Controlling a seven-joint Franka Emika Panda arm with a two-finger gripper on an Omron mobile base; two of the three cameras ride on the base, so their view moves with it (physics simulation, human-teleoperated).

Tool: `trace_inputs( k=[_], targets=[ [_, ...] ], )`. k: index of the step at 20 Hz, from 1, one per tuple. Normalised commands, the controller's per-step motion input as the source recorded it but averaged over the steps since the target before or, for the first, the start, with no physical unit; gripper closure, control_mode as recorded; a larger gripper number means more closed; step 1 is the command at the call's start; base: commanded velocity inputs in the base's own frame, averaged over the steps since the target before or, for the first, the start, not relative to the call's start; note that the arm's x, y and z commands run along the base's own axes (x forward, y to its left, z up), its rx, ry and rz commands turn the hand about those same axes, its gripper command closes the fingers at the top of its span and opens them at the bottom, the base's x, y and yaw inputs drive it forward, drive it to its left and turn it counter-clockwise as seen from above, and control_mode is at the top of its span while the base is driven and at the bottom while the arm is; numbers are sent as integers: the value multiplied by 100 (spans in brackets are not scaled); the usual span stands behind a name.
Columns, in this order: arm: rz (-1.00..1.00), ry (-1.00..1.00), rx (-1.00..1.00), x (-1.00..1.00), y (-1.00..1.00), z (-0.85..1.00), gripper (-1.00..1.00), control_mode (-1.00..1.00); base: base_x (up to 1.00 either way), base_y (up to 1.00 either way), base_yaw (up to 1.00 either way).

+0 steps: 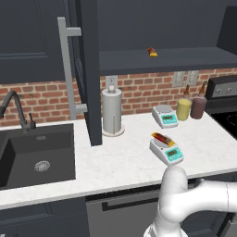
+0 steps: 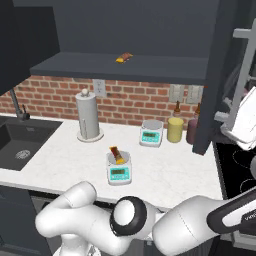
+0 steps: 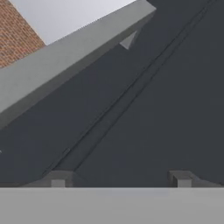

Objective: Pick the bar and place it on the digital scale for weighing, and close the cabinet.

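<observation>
The bar (image 1: 162,138) lies on the digital scale (image 1: 167,150); gripper (image 3: 118,179) spread, empty; push the cabinet (image 2: 214,75) door squarely, toward nine o'clock.

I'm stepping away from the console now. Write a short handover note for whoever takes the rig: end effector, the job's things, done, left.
End effector: open, holding nothing, close against a dark panel of the cabinet door.
Bar: lying on the pan of the near digital scale; that step looks done.
Cabinet: both doors stand open.
Left: close both doors.
Leave the small red-and-yellow item on the shelf and the second scale alone.
</observation>
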Motion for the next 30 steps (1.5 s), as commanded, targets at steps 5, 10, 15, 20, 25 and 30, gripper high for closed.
trace_inputs(
  k=[5,10,15,20,25,30],
  targets=[
    [-13,-3,-36,13,100,-8,-100,-100,0,0,0],
    [-33,1,-13,52,100,-50,-100,-100,0,0,0],
    [-41,5,-1,87,100,-96,-100,-100,0,0,0],
    [-51,1,0,100,100,-74,-100,-100,0,0,0],
    [-40,-6,0,98,95,18,-100,-100,0,0,0],
    [-21,-6,-1,94,70,33,-100,-100,0,0,0]
  ],
)
